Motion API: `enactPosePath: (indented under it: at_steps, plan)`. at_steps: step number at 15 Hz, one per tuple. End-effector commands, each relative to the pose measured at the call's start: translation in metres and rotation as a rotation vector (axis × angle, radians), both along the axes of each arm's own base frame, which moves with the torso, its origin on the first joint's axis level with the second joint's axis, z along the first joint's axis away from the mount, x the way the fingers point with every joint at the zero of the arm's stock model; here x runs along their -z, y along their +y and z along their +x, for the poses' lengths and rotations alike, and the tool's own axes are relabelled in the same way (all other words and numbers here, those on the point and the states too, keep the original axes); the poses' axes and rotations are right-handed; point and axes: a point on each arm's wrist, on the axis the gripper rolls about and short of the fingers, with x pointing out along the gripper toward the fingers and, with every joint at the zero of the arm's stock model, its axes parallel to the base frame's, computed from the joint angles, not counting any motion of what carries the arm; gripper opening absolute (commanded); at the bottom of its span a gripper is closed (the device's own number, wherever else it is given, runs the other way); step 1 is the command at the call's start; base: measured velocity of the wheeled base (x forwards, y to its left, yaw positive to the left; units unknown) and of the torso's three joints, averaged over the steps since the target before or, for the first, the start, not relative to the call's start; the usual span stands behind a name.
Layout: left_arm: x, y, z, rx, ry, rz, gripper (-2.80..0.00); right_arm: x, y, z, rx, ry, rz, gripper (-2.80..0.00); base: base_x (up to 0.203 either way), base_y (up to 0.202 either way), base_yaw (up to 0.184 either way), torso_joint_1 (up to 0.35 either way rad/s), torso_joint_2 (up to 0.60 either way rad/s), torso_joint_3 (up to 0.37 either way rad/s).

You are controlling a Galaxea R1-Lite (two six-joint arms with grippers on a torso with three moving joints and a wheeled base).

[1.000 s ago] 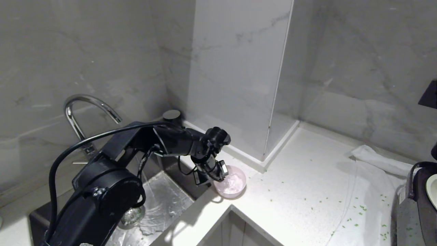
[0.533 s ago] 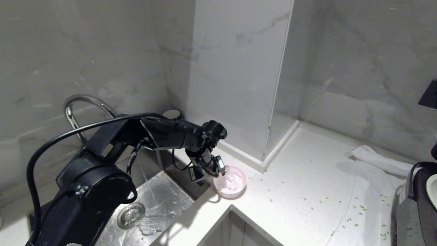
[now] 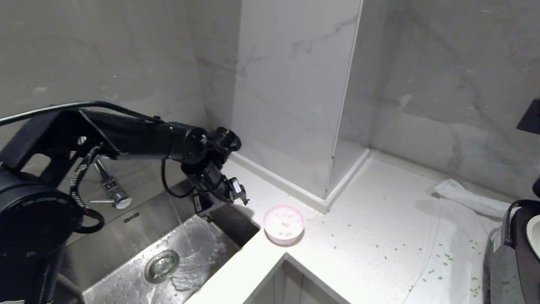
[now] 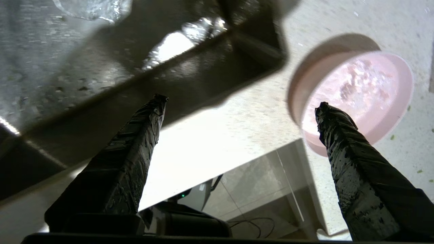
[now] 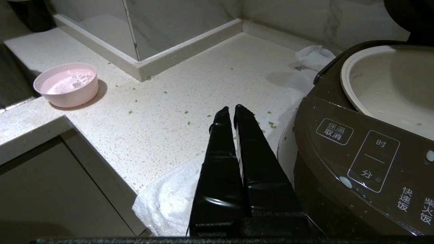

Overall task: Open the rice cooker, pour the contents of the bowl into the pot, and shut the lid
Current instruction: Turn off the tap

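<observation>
**Now: bowl on the counter, cooker open**

Here you can read white Chinese labels on the rice cooker (image 5: pixel 359 159): 保温 / 取消 in one framed button, 时 and 分 in the next, 快速饭 further along. The cooker is dark brown with its cream pot (image 5: pixel 390 84) exposed. In the head view, your pale pink bowl (image 3: pixel 284 224) stands upright on the speckled counter (image 3: pixel 371 236) near the sink (image 3: pixel 168 253) corner, something wet and whitish inside. The left gripper (image 4: pixel 240 101) hangs at about ten o'clock from the bowl, fingers spread wide, holding nothing. The right gripper (image 5: pixel 230 108) sits with fingers pressed together, at nine o'clock of the cooker, above a white cloth (image 5: pixel 169 200)
</observation>
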Motion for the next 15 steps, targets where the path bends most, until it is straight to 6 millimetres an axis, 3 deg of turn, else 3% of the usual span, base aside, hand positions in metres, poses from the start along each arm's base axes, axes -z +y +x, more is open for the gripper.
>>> enactPosePath:
  at_steps: [1,6,11,14,15]
  plan:
    - [-0.024,0.037,-0.024,-0.041,-0.048,-0.010,0.00,0.000,0.000,0.000,-0.001,0.000,0.000,-2.80,0.000,0.000,0.000,0.000,0.00,0.000]
    - [-0.013,0.127,-0.056,-0.135,-0.138,0.046,0.00,0.000,0.000,0.000,-0.001,0.002,0.000,-2.80,0.000,0.000,0.000,0.000,0.00,0.000]
    - [0.002,0.205,-0.060,-0.311,-0.131,0.091,0.00,0.000,0.000,0.000,-0.001,0.002,0.000,-2.80,0.000,0.000,0.000,0.000,0.00,0.000]
    - [0.012,0.239,-0.051,-0.388,-0.137,0.110,0.00,0.000,0.000,0.000,-0.001,0.002,0.000,-2.80,0.000,0.000,0.000,0.000,0.00,0.000]
    - [0.015,0.247,-0.047,-0.410,-0.144,0.112,-2.80,0.000,0.000,0.000,-0.001,0.000,0.000,-2.80,0.000,0.000,0.000,0.000,0.00,0.000]
